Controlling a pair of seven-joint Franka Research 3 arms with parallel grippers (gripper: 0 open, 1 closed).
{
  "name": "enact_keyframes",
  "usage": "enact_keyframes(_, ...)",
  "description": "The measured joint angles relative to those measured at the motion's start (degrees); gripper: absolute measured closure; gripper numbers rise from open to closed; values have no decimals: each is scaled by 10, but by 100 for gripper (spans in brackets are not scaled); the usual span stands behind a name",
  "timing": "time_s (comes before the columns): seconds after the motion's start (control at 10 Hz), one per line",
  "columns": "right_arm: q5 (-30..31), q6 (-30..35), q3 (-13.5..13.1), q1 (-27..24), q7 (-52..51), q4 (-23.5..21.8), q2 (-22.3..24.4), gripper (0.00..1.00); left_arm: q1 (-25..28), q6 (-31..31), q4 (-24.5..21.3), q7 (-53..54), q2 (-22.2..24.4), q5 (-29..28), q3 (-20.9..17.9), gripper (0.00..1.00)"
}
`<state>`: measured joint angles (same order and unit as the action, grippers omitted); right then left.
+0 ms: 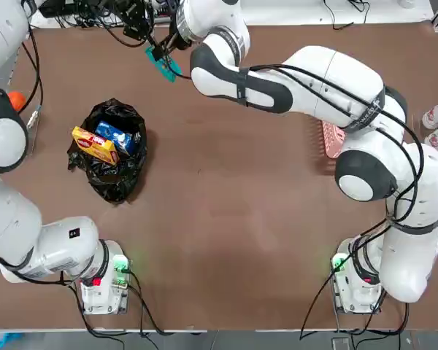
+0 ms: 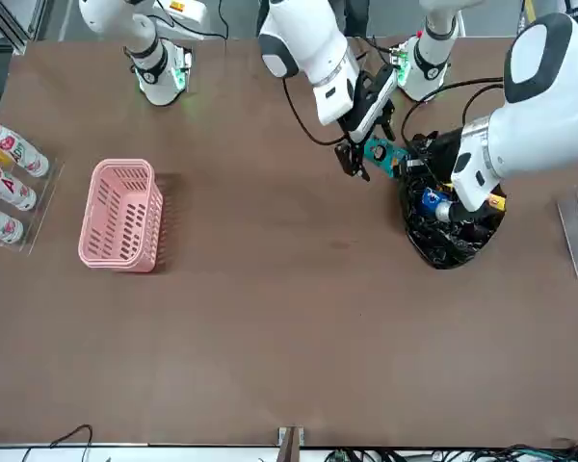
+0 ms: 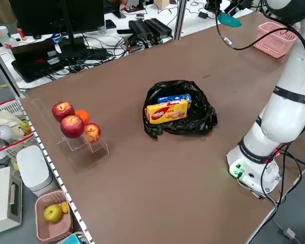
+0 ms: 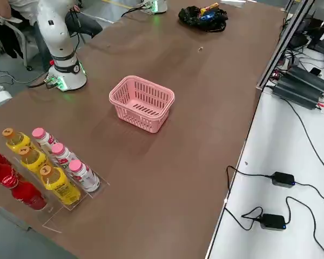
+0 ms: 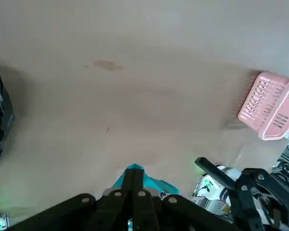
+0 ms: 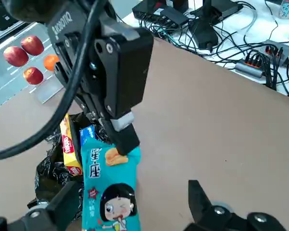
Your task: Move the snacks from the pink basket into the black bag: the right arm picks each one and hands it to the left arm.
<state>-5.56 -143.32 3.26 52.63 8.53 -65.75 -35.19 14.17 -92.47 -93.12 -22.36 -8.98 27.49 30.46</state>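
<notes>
The left hand (image 6: 123,134) is clenched on one end of the slim teal-blue packet (image 6: 111,185), gripping it above the table (image 1: 226,219). The right hand (image 6: 135,206) is released, its two fingers spread apart on either side of the packet without pinching it. Both hands are close together, on the far side of the table from the arms' bases, with the packet between them. To the left of the hands and nearer the bases, the black bag (image 1: 95,175) sits open on the table. Inside it, the yellow packet with red marks (image 1: 95,145) lies beside the blue-and-white pouch (image 1: 117,136), both showing at the bag's mouth. Farther left of the hands, past the bag, red apples (image 3: 72,126) and an orange fruit (image 3: 82,116) rest on a clear stand (image 3: 94,152). Well apart from the hands on their right, also nearer the bases, the pink basket (image 4: 142,102) stands upright on the table. Farther right still, white bottles with red labels (image 4: 84,175), yellow bottles (image 4: 60,185) and red bottles (image 4: 26,193) lie in rows on another clear rack (image 4: 55,221).
</notes>
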Motion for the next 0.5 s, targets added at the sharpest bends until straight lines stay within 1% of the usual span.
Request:
enact_keyframes(0.2, 0, 1, -1, 0, 1, 3, 0, 0, 4, 14, -2, -1, -2, -38, -2, 99)
enact_keyframes(0.3, 0, 4, -4, -2, 3, 5, 1, 0, 17, 19, -5, -1, -2, -52, -2, 99)
enact_keyframes(0.4, 0, 11, -7, -9, 6, 6, 2, 0, 39, 21, -9, -1, -3, -58, -3, 99)
enact_keyframes(0.5, -1, 32, -9, -28, 7, 6, 10, 0, 68, 22, -14, 0, -3, -67, -4, 99)
